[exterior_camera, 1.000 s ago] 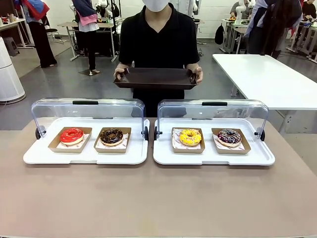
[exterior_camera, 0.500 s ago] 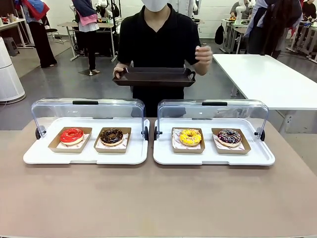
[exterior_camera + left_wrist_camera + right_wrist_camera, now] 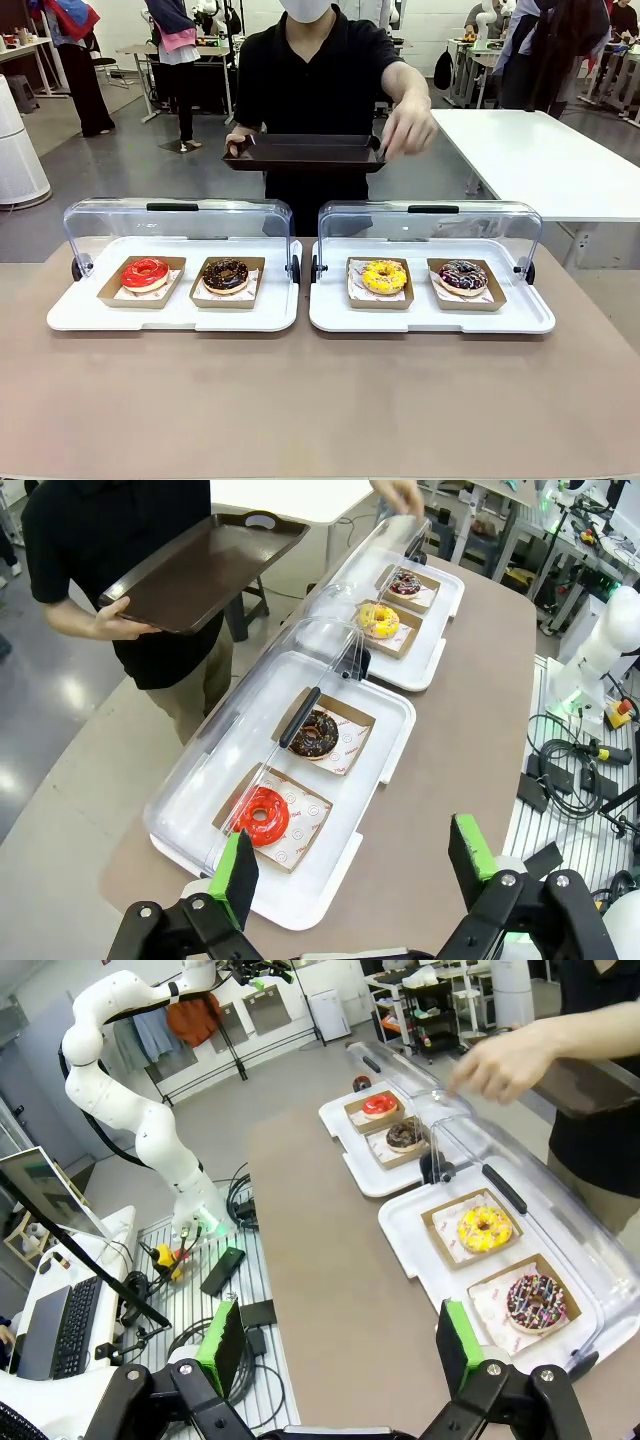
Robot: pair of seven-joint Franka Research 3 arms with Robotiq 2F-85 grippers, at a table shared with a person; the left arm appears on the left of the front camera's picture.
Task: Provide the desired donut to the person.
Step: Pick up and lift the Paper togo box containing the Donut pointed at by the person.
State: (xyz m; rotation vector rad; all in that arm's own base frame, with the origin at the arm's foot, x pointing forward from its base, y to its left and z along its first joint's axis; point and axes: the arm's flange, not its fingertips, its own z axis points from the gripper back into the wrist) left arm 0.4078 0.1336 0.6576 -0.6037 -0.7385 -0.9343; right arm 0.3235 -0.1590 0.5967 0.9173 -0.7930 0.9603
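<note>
**Status:** nothing picked yet. My left hand (image 3: 352, 865) is spread wide, with nothing between the green pads, high over one end of the table (image 3: 320, 400). My right hand (image 3: 340, 1345) is the same: spread, empty, high over the other end.

**Stock:** 4 ring donuts, each on paper in its own shallow brown card tray.
- Left white tray (image 3: 170, 318): red donut (image 3: 145, 272), glossy glaze; choc donut (image 3: 225, 275) w/ pale bits on top.
- Right white tray (image 3: 430, 322): yellow donut (image 3: 384, 276), crumbly topping; dark donut (image 3: 462, 275) w/ coloured sprinkles.

Both white trays are smooth plastic w/ rounded corners, side by side along the table's far edge. The left lid (image 3: 180, 222) and right lid (image 3: 430, 225) are clear domes tipped back toward the far side, so the donuts are open to my side.

**Person** (image 3: 320, 80): stands at the far side, holding a flat brown serving tray (image 3: 305, 152) w/ raised rim level in one hand. I judge it the landing place for the donut. The person's free hand (image 3: 408, 128) reaches fwd over the right lid. This is prob. a pointing gesture at the yellow/dark pair, but I can't tell which one.

**Handling:** the glaze looks soft and sticky. The card trays are stiff and straight-walled, prob. the better grip point.
</note>
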